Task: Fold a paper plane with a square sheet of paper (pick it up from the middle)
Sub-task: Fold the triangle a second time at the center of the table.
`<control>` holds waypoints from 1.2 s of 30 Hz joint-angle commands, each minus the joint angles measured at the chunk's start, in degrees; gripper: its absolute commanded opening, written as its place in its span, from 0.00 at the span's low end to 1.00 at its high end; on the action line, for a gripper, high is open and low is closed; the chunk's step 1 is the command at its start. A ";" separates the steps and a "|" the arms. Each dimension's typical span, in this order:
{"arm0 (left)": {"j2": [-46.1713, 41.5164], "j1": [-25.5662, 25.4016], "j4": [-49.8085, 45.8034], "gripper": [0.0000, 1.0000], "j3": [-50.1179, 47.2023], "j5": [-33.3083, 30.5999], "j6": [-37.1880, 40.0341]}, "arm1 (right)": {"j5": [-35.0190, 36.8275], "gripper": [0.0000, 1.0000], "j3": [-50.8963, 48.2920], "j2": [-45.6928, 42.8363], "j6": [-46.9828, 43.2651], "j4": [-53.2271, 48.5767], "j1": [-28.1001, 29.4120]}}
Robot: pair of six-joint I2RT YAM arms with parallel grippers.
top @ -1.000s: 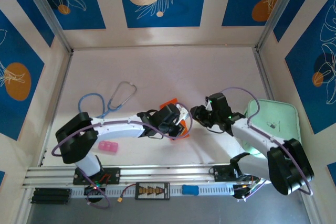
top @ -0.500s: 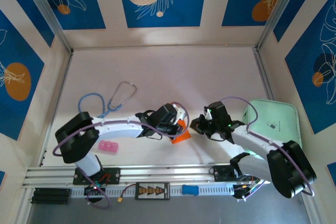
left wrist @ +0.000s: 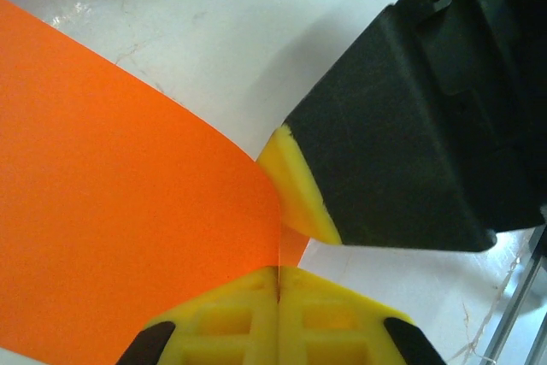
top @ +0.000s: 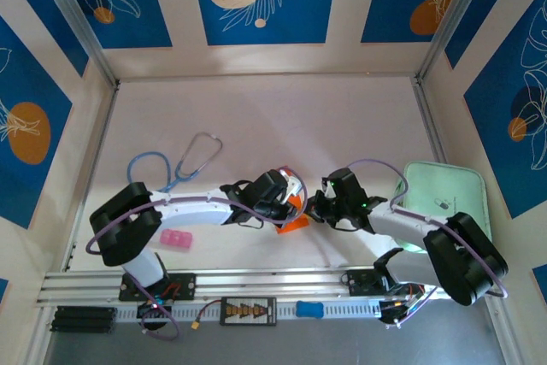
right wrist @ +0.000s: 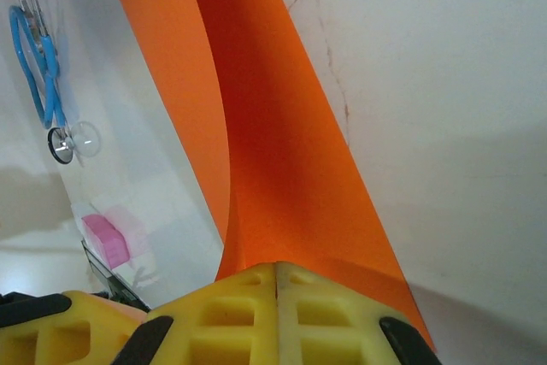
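Note:
The orange square sheet of paper (top: 293,223) is folded into a long narrow shape with a centre crease (right wrist: 256,126) and hangs just above the table, near its front middle. My left gripper (top: 291,203) is shut on one edge of it; in the left wrist view the yellow jaws (left wrist: 279,278) meet on the thin edge and the sheet (left wrist: 120,211) curves away to the left. My right gripper (top: 311,209) is shut on the paper's end (right wrist: 276,273), right beside the left one. Its yellow fingertip (left wrist: 299,185) touches the paper close to the left jaws.
A blue stethoscope (top: 184,164) lies on the table to the back left and a small pink block (top: 177,239) near the left arm's base. A pale green tray (top: 453,190) sits at the right edge. An aluminium rail (top: 256,279) runs along the front.
My right gripper moved left to the paper and shut on it beside the left gripper. The left gripper kept its hold and the paper dropped slightly toward the front.

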 commanded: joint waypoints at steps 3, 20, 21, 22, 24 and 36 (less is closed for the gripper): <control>0.07 0.54 0.82 0.00 -0.93 -0.06 -0.70 | 1.07 0.00 -1.11 2.04 2.06 2.59 1.45; 0.55 0.63 0.60 0.00 -0.60 0.11 -0.96 | 0.61 0.00 -3.77 5.61 3.97 11.85 2.38; 0.45 0.61 0.64 0.00 -0.61 0.03 -0.96 | 0.44 0.00 -3.77 6.21 4.08 12.17 2.38; 0.46 0.64 0.64 0.00 -0.66 0.03 -0.95 | 0.43 0.00 -3.69 6.83 4.07 12.41 2.41; 0.41 0.71 0.59 0.00 -0.66 -0.07 -0.96 | 0.88 0.00 -3.76 7.71 4.34 11.70 2.42; 0.31 2.81 0.46 0.00 -2.37 -1.94 -2.10 | 4.39 0.00 -2.76 7.62 2.41 3.19 2.29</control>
